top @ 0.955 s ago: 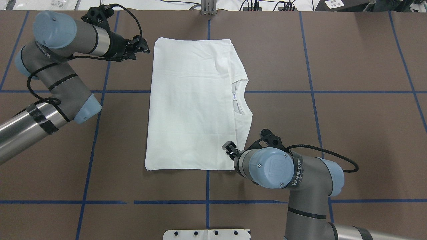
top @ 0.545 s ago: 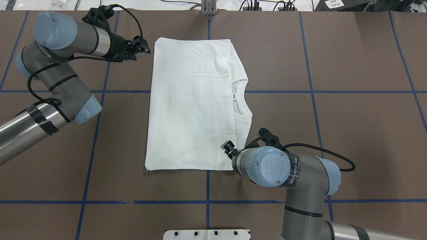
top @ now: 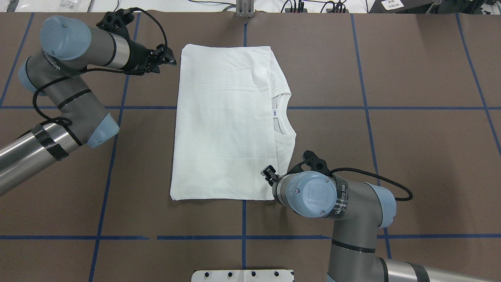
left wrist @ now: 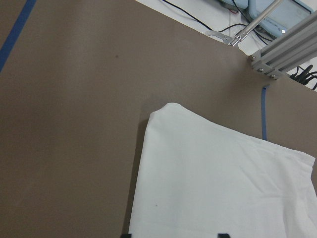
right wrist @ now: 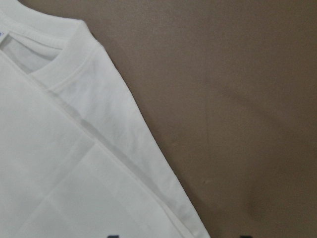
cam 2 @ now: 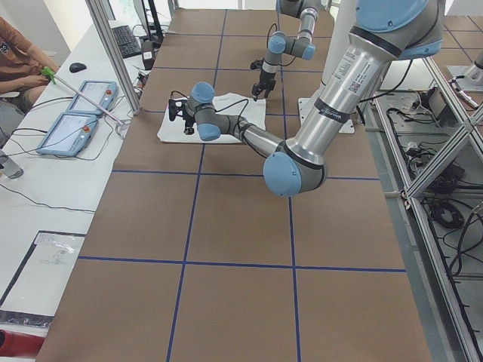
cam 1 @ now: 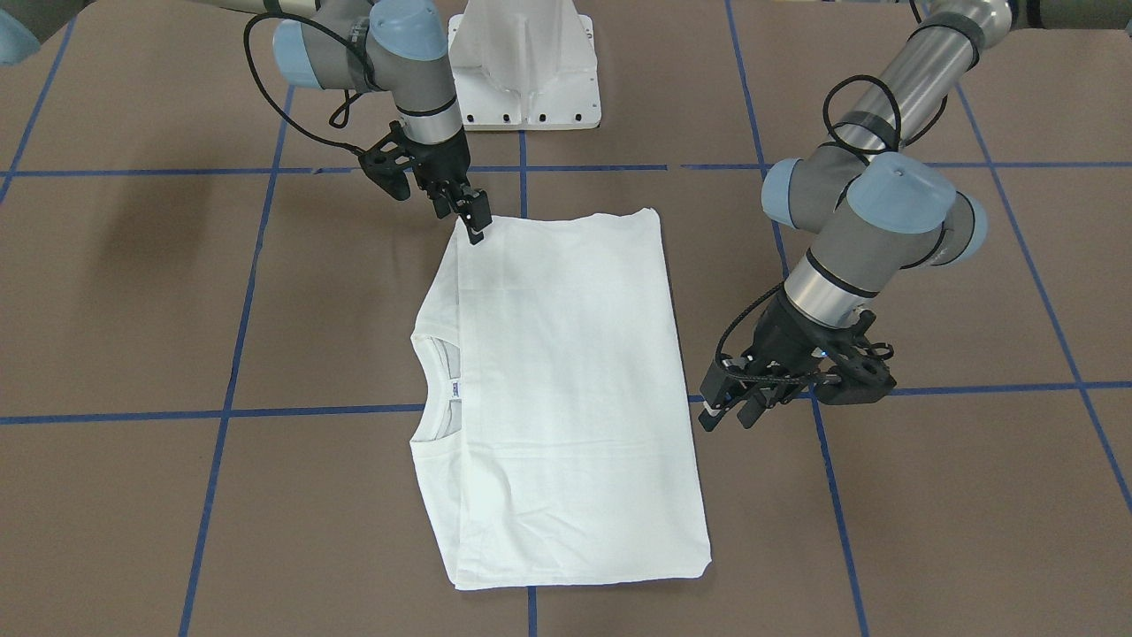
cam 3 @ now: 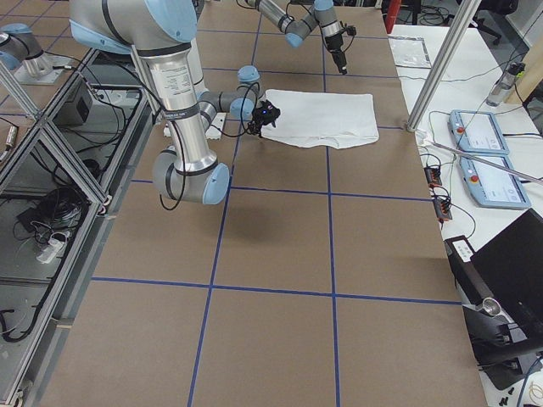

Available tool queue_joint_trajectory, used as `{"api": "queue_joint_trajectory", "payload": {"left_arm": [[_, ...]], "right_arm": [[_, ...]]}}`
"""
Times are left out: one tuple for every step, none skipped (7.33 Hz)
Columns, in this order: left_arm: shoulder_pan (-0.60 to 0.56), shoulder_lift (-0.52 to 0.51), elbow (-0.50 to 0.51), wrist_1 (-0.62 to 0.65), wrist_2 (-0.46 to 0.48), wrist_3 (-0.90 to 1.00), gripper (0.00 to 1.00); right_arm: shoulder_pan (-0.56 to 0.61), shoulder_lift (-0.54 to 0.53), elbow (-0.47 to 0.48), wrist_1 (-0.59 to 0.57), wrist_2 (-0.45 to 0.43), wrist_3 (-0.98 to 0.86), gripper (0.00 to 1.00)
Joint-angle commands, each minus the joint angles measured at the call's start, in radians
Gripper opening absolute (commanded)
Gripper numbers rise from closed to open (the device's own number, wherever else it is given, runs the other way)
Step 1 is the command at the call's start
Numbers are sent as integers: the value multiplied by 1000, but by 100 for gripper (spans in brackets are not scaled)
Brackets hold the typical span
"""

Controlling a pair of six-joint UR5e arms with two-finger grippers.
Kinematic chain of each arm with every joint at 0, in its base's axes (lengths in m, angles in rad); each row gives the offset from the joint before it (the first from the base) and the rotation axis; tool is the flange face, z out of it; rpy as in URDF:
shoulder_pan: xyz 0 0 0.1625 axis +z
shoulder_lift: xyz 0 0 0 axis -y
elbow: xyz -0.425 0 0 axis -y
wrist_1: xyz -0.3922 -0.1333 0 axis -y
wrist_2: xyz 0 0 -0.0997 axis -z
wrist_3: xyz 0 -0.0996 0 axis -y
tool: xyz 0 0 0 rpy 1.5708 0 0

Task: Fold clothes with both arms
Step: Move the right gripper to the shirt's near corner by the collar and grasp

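The white T-shirt (top: 223,129) lies flat in the middle of the brown table (top: 411,164). It is folded into a long shape. The table has blue lines (top: 391,107) on it. Seen from above, the round collar (top: 282,117) is on the shirt's right side, with a small tag (top: 275,112) inside it. The left gripper (top: 169,56) is in the upper left of that view. It is just beside the shirt's top left corner and is not touching it. Its two fingers are apart, and its wrist camera shows both tips spread wide at the bottom edge, with the shirt corner ahead. The right gripper (top: 269,174) is at the shirt's bottom right corner, below the collar. Its fingers are apart too, with white cloth between the tips in its wrist camera. I cannot tell if they touch the cloth. A white base plate (top: 242,275) sits at the bottom edge.
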Motion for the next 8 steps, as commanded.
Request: {"api": "queue_joint_trajectory", "payload": {"left_arm": [[1,0,0,0,1,-1,65],[1,2,0,0,1,-1,65],[1,2,0,0,1,-1,66],[1,2,0,0,1,-1,66],[1,2,-2,0,1,-1,66],[1,8,-9,0,0,-25,66],[3,6,-12,0,0,-30,66],[3,6,-11,0,0,-30,66]], "right_arm": [[0,12,-12,0,1,2,76],[0,14,-15,-1,3,2,70],[0,14,-18,-1,3,2,62],[0,15,-19,-1,3,4,33],[0,15,-22,-1,3,5,0],[-1,17,-22,-1,3,5,0],[-1,15,-20,-3,3,5,0],[-1,17,-16,-4,3,5,0]]}}
